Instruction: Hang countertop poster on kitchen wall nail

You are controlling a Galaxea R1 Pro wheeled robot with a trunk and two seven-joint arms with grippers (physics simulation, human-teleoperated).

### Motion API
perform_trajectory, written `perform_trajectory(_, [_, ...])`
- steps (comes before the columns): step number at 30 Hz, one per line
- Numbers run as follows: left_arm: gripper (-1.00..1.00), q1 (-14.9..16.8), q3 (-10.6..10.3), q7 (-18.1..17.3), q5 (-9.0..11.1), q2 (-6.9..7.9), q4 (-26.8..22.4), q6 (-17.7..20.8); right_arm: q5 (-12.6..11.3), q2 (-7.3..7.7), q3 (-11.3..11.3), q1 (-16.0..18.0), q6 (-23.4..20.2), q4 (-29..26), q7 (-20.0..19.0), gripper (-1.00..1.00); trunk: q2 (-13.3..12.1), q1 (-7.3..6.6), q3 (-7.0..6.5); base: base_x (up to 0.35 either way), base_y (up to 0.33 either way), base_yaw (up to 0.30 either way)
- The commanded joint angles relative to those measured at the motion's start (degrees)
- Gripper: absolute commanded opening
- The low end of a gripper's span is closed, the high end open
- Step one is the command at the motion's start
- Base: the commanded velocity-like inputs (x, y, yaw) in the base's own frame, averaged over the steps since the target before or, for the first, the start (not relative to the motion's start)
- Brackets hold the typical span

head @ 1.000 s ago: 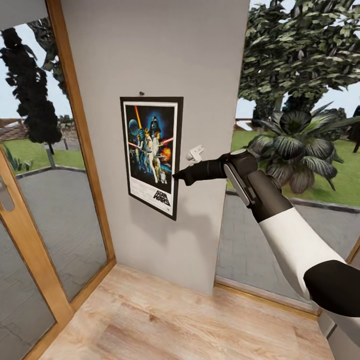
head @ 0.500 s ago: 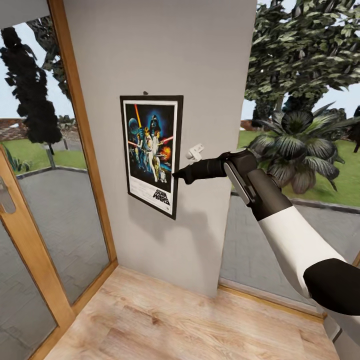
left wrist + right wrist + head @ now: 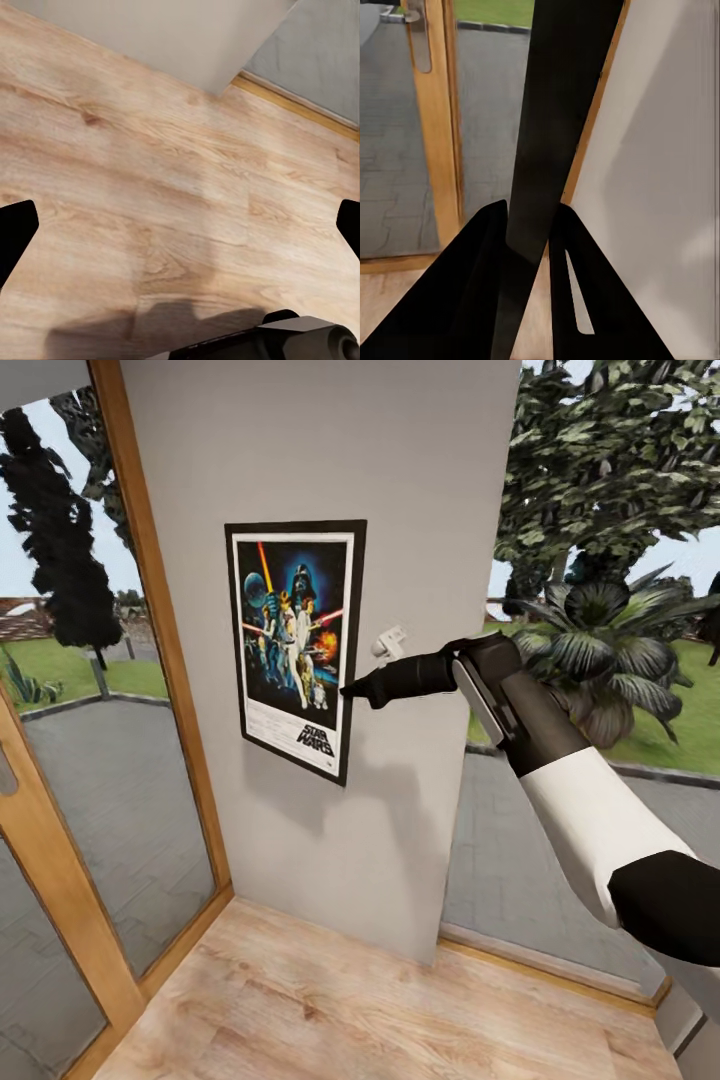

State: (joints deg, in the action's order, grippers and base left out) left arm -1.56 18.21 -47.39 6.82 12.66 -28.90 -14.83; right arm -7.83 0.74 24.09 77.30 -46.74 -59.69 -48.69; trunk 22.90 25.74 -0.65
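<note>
Pinching the poster (image 3: 295,645) edge, the right gripper (image 3: 348,691) should ease it gently; nail seemingly hidden behind frame.

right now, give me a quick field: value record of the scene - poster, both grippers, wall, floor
poster: just in front of the grey wall, lower edge slanting
poster grip: right gripper shut on its right edge; edge seen between the fingers in the right wrist view
left gripper: open, facing the floor, holding nothing
wall: grey panel between glazed openings
nail: cannot tell, none visible above the poster
floor: light wood planks
</note>
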Motion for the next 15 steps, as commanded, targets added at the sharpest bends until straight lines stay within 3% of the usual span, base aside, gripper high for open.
perform_trajectory(1, [1.00,-0.02,0.06,-0.25,0.21,0.00,-0.02,0.01,-0.69,0.05,0.11,0.25,-0.53,0.25,0.25,-1.00,0.02,0.04,0.01,0.240,0.000,0.000])
perform_trajectory(15, [1.00,-0.02,0.06,-0.25,0.21,0.00,-0.02,0.01,-0.67,-0.25,0.09,4.70,-0.72,3.31,1.40,-1.00,0.02,0.04,0.01,0.087,0.000,0.000])
